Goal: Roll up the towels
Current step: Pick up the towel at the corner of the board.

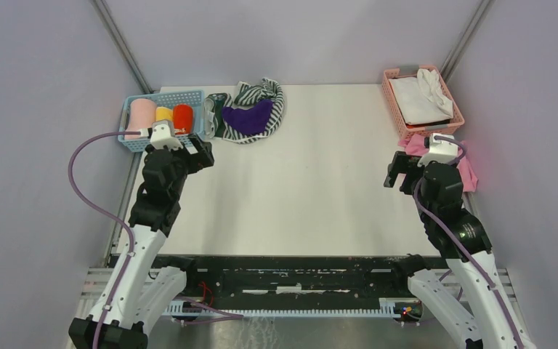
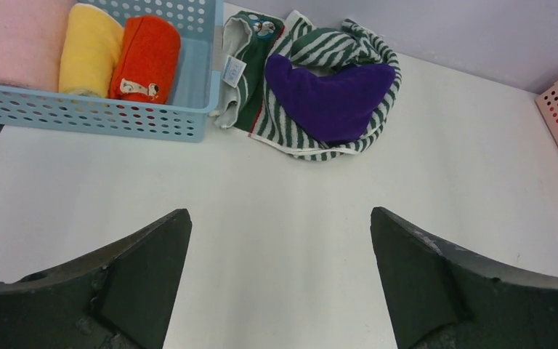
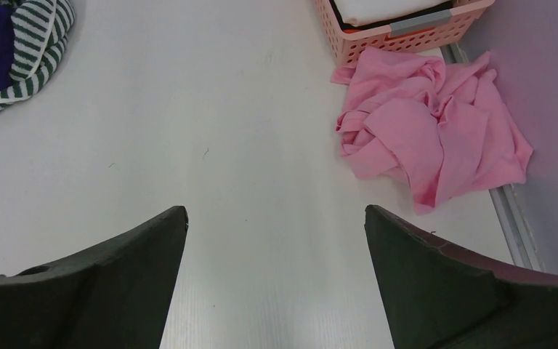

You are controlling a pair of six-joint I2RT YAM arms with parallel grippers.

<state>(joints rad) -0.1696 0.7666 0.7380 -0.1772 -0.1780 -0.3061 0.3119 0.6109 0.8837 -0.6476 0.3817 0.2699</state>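
Top external view: the deep-purple cloth lies bunched on the crumpled green-and-white striped towel at the far edge of the white surface, just beside a blue basket. The left gripper and right gripper hover spread wide, holding nothing. A pink cloth lies near the right one.

Left arm stood bent above its base, left gripper tipped forward, jaws spread wide, empty. Right arm mirrored it on the other side, right gripper just as wide, holding nothing.
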